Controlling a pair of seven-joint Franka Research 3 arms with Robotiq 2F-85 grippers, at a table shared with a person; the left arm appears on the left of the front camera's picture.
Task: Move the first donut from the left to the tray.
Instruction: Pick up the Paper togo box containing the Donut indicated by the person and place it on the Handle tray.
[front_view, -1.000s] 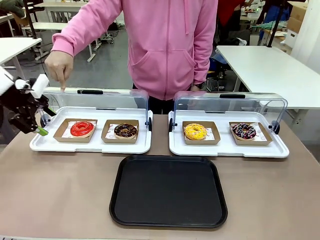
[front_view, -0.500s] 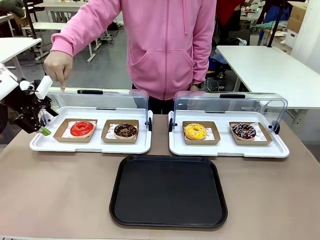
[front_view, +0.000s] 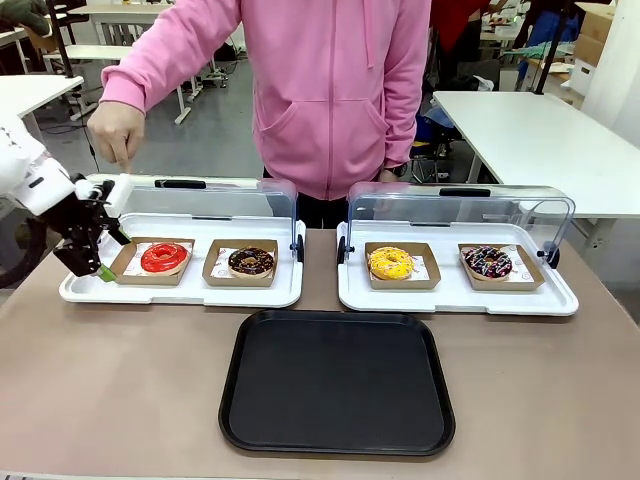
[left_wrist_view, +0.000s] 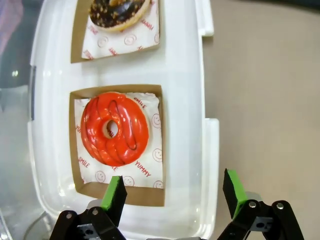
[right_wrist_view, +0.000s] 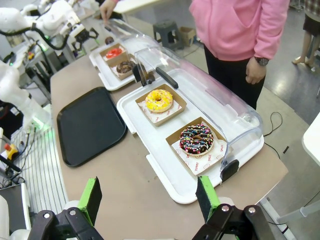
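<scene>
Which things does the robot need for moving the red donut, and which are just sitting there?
Needed:
- red glazed donut
- black tray
- left gripper, open

Just sitting there:
- chocolate donut
- yellow donut
- sprinkled donut

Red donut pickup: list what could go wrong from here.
1. The open left gripper straddles the white tray's rim, not the red donut; descending here could hit the rim.
2. Pinching the glossy glaze may smear or crush it; the cardboard holder looks safer.
3. The person's hand is at the clear lid, close to the gripper.
</scene>
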